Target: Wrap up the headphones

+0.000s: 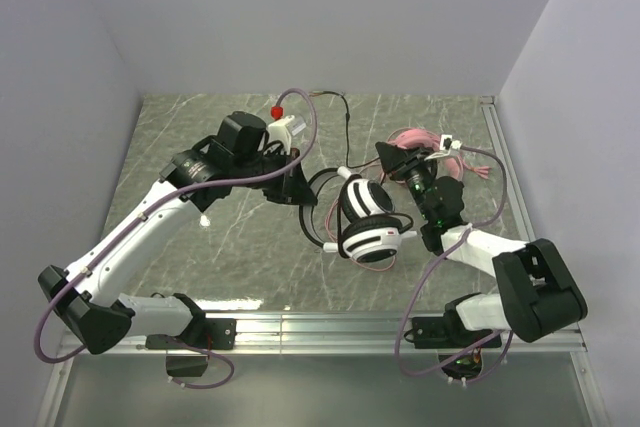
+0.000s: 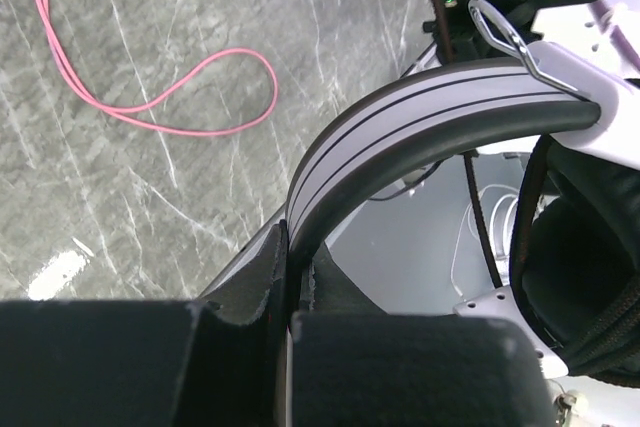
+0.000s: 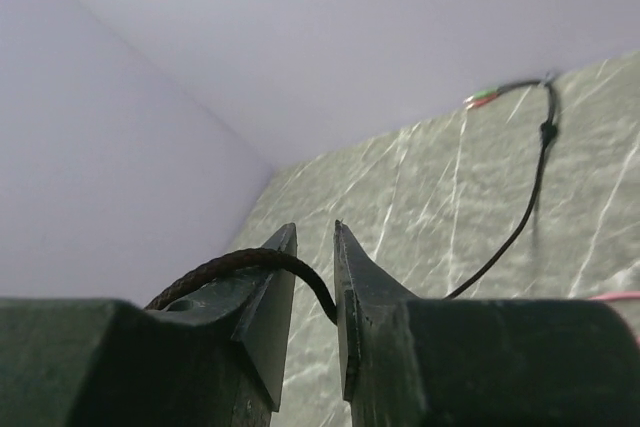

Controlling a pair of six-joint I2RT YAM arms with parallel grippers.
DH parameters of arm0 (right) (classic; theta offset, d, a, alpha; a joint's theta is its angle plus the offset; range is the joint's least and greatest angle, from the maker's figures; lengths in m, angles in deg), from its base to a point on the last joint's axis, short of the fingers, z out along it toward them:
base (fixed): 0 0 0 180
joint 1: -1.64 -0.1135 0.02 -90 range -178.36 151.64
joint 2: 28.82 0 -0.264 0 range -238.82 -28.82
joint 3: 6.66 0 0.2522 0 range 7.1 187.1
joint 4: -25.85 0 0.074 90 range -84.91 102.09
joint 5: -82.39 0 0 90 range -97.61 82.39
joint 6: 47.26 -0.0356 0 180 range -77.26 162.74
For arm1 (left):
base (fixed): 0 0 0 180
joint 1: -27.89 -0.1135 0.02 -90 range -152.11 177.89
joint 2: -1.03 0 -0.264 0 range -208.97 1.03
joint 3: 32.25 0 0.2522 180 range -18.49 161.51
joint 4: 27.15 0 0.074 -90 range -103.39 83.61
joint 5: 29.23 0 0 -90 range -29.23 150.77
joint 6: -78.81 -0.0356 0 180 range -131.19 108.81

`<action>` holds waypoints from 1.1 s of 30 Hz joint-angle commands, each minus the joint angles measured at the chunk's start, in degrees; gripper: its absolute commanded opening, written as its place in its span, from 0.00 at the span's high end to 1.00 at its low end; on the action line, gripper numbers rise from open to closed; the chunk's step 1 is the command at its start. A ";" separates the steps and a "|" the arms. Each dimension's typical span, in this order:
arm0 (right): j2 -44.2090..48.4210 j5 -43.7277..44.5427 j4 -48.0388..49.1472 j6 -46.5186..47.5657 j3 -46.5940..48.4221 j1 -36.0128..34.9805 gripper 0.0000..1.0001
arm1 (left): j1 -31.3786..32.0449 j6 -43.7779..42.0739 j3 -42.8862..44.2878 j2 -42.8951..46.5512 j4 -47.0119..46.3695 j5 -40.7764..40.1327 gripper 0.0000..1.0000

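Note:
The black and white headphones [image 1: 370, 219] lie mid-table with their earcups stacked. My left gripper [image 1: 298, 187] is shut on their grey and black headband [image 2: 400, 117], and its jaws [image 2: 295, 247] clamp the band's middle. My right gripper [image 1: 392, 159] hovers just right of the headset. In the right wrist view its jaws [image 3: 315, 227] stand a narrow gap apart. The braided black cable [image 3: 240, 262] hooks over the left finger and dips into the gap. The rest of the cable [image 1: 345, 117] runs back to its plug [image 3: 485, 97]. A coil of pink cable lies behind the right gripper.
A loop of pink cable [image 2: 200, 127] lies on the marble tabletop [image 1: 200, 237]. Pink cable also trails at the back right [image 1: 478, 162]. A metal rail [image 1: 502, 177] runs along the right edge and another [image 1: 340, 323] along the front. Walls close in on three sides.

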State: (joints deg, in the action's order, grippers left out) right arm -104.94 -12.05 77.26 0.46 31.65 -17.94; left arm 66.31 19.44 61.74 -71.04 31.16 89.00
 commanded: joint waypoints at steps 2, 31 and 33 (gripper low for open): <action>2.90 6.37 0.76 3.96 2.42 0.68 0.71 | 1.57 0.66 3.79 -0.52 -1.14 1.04 1.00; 6.50 11.57 -8.39 17.67 12.45 1.99 0.64 | 5.27 -7.42 1.51 -0.96 4.92 -3.53 1.00; 6.68 11.39 -9.09 18.37 13.15 2.17 0.64 | 5.62 -8.83 2.12 -1.05 6.24 -4.32 1.00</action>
State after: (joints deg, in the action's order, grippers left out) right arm -100.20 -1.54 67.90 16.28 41.73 -16.43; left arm 71.03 12.38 62.22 -72.86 37.96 83.08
